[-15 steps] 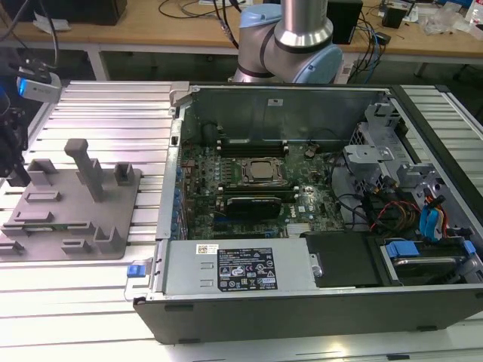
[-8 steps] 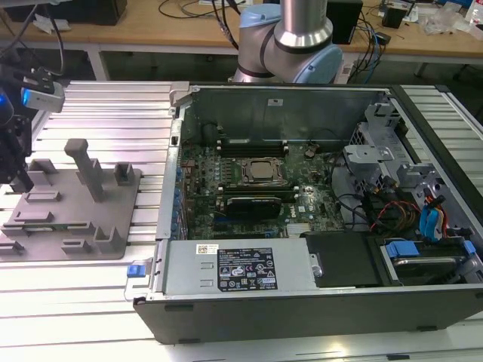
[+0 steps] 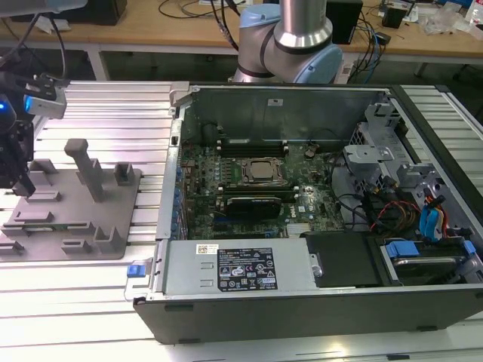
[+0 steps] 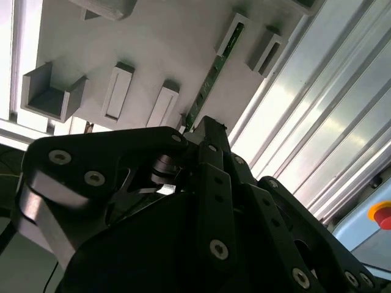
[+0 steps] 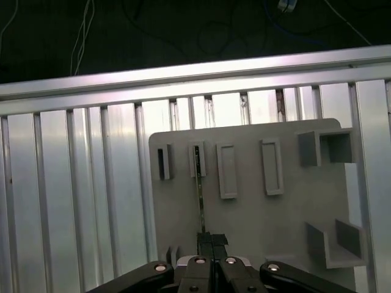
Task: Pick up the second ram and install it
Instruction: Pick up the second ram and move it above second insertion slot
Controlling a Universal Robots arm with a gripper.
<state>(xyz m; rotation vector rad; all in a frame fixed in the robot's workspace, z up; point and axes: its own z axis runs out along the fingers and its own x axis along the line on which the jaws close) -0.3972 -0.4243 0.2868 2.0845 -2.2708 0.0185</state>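
Wrist views showed second ram (image 5: 199, 189) (image 4: 208, 82) edge-on in grey fixture (image 5: 244, 220), pincer (image 5: 212, 239) narrow, clamped on its end, contact hidden; exterior view added open computer case (image 3: 287, 113).

Ribbed aluminium tabletop (image 3: 83, 302), glaring white toward the exterior view's lower edge; behind it a wooden workbench (image 3: 151, 30) strewn with dark cables (image 3: 371, 41); shadowed gap and pale frame legs beneath.
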